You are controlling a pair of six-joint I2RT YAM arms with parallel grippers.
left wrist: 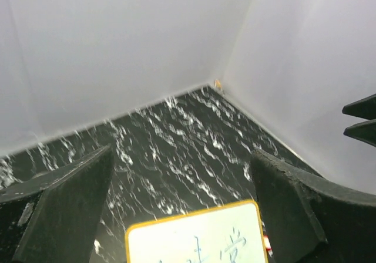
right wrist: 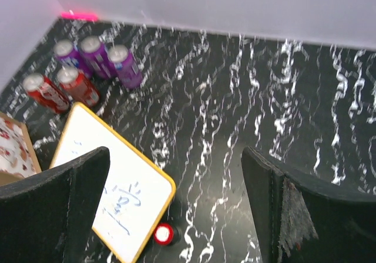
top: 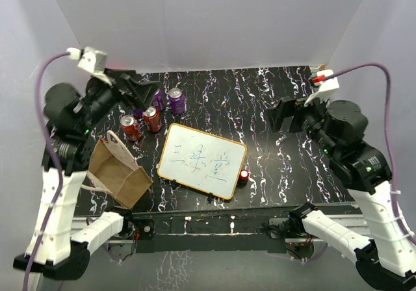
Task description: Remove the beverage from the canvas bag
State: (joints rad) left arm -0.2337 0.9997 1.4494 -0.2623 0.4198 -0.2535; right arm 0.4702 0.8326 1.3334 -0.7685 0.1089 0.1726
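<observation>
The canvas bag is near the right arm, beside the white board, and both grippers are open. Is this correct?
Not quite: the canvas bag is near the left arm, not the right, as the top external view shows. It is beside the white board, and the left gripper and right gripper are both open.

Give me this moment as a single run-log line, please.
left gripper: open, empty | right gripper: open, empty | canvas bag: open, left of whiteboard, untouched | cans: five beyond bag

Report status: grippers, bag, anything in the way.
Left gripper open, right gripper open, both empty. Bag near left, no gripper on it, inside not visible. Cans behind it, whiteboard beside; path to bag looks clear.
</observation>
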